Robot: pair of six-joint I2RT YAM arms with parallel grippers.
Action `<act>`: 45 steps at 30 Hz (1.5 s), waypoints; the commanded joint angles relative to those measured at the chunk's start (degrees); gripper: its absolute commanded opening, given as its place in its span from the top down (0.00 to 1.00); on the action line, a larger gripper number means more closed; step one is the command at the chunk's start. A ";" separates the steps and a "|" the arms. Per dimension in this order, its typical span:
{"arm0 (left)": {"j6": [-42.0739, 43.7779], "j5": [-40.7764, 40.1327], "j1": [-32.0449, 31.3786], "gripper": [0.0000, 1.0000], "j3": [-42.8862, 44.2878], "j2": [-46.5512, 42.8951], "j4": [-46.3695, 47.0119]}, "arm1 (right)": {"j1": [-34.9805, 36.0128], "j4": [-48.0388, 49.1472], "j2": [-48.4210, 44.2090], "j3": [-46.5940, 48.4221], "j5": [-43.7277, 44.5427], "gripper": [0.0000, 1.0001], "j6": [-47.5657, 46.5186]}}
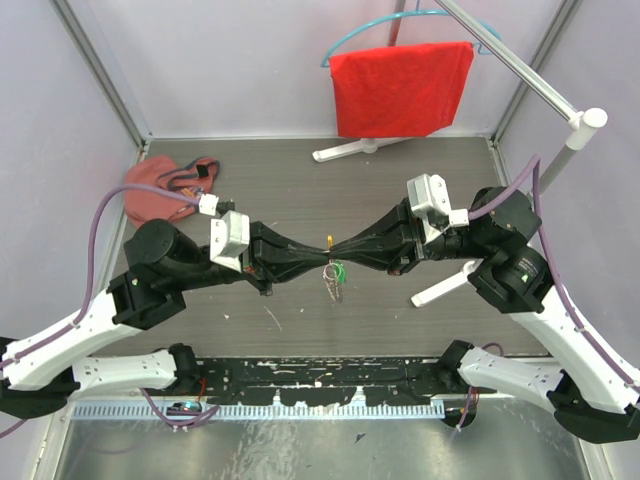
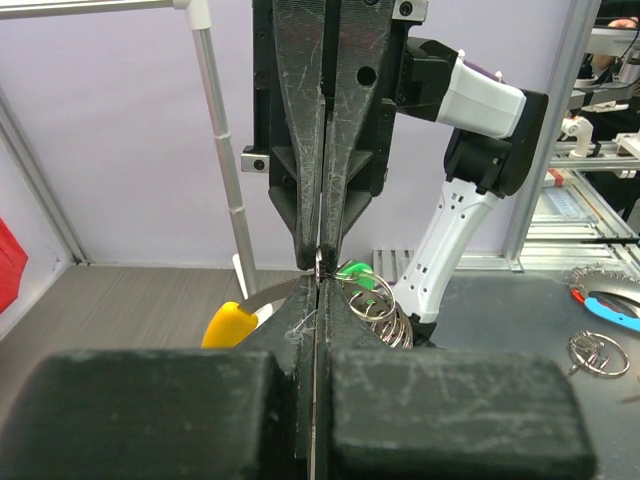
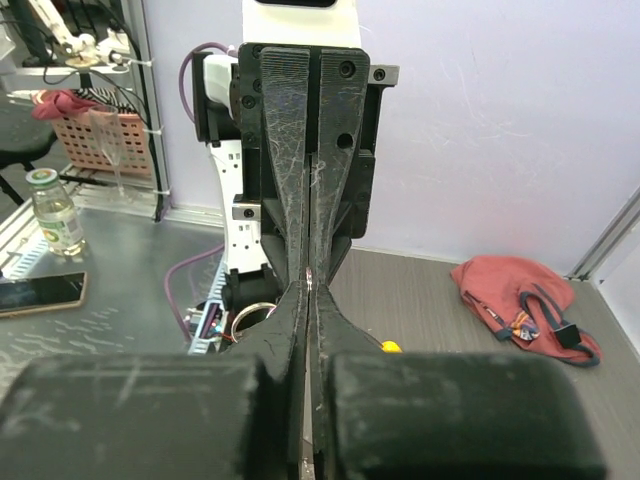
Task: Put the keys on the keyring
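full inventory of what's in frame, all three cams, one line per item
table: 1, dark grey, under everything
keyring: 1, silvery coil, just below the meeting pincer tips, mid-table
green key: 1, green head, against the keyring's top; cannot tell if it is threaded on
yellow piece: 1, yellow, beside the tips on their far side; kind unclear
red pouch: 1, red with cords, far-left corner
red cloth: 1, red, hung at the back
white stand: 1, white, right side
bottle: 1, clear with green cap, on the metal bench off the table
phone: 1, dark, same bench
left pincer: 1, black, shut, tip to tip with the right
right pincer: 1, black, shut
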 commanded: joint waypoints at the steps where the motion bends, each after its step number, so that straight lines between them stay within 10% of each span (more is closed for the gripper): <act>1: 0.42 -0.54 -0.21 0.99 2.08 -1.00 2.70 | -0.05 1.62 0.44 0.86 -0.93 0.99 0.36; 12: 1.30 -2.41 -0.21 0.68 2.34 -1.76 -0.09 | -0.04 -1.83 0.47 3.48 -0.87 0.99 -1.67; 45: 5.81 -0.74 -0.21 0.61 19.62 6.83 -31.00 | -0.05 -14.89 2.38 8.07 2.95 0.99 -8.09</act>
